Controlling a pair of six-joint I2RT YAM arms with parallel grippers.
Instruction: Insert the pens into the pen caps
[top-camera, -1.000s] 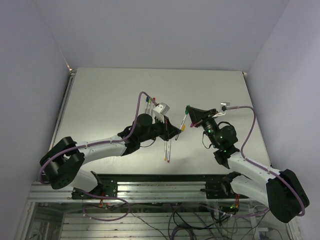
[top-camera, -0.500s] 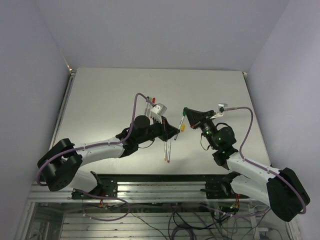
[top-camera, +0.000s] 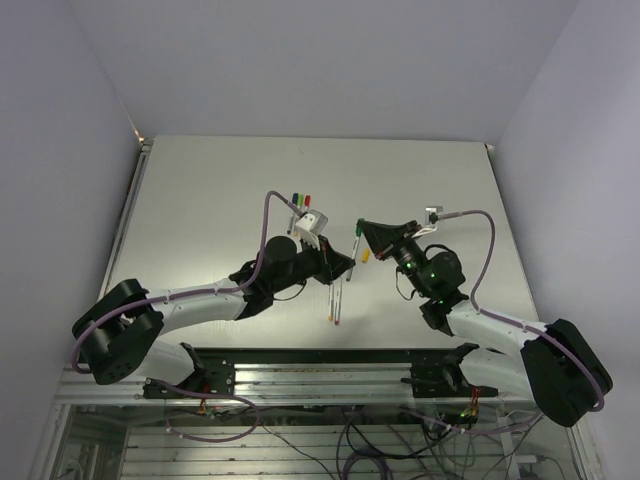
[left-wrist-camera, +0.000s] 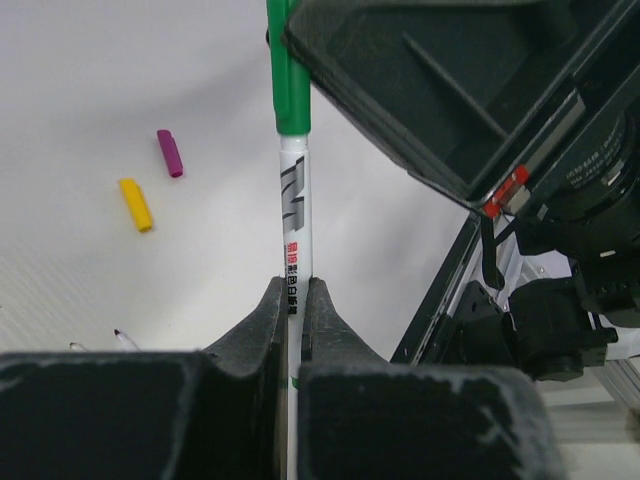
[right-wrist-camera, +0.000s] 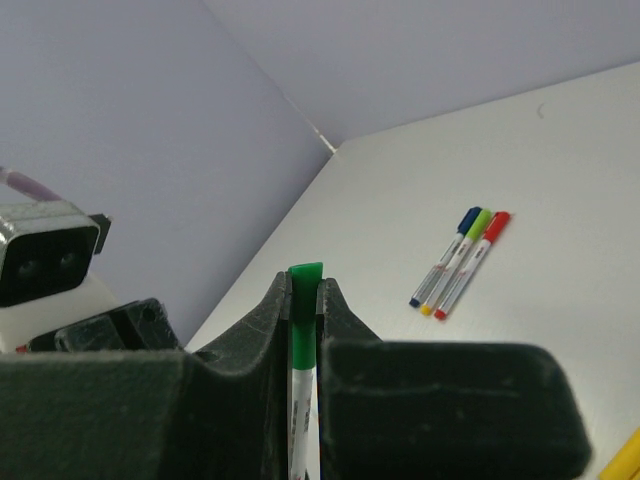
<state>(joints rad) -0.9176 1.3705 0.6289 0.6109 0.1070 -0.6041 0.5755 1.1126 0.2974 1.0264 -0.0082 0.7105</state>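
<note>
the left gripper (left-wrist-camera: 292, 290) has its fingers closed tight on the white barrel of a pen (left-wrist-camera: 296, 225), held up off the table (top-camera: 200, 200) near the middle of the scene. the pen's far end wears the green cap (left-wrist-camera: 288, 80). the right gripper (right-wrist-camera: 303, 290) meets it from the right, its fingers pressed together on that green cap, with a bit of white barrel showing just below. from above, the two grippers sit nose to nose, with the pen running between them.

on the table beneath them lie a yellow cap (left-wrist-camera: 135, 204) and a purple cap (left-wrist-camera: 170, 153), near each other but not touching. two uncapped pens (top-camera: 335, 298) lie side by side on the near side of the grippers. well off toward the far side, three capped pens (right-wrist-camera: 460, 262) lie in a snug row, capped blue, lime green and red.
</note>
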